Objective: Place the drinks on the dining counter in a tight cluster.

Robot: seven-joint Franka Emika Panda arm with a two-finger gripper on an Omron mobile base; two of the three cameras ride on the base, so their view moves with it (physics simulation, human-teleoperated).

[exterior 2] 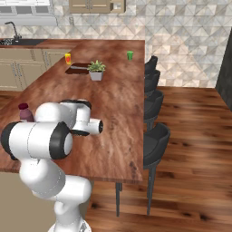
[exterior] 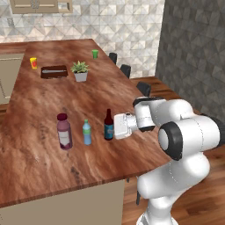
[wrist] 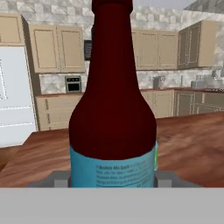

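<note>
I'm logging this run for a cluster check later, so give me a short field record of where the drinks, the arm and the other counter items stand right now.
surface: dining counter, reddish-brown wood
drinks: purple-capped bottle, light-blue bottle, dark-brown bottle, upright in a row near the front edge, apart from each other
gripper: gripper level at the dark-brown bottle, which stands between the finger tips in the hand view
grip: cannot tell whether the jaws press on it
far end: orange cup, green cup, potted plant, dark tray
</note>
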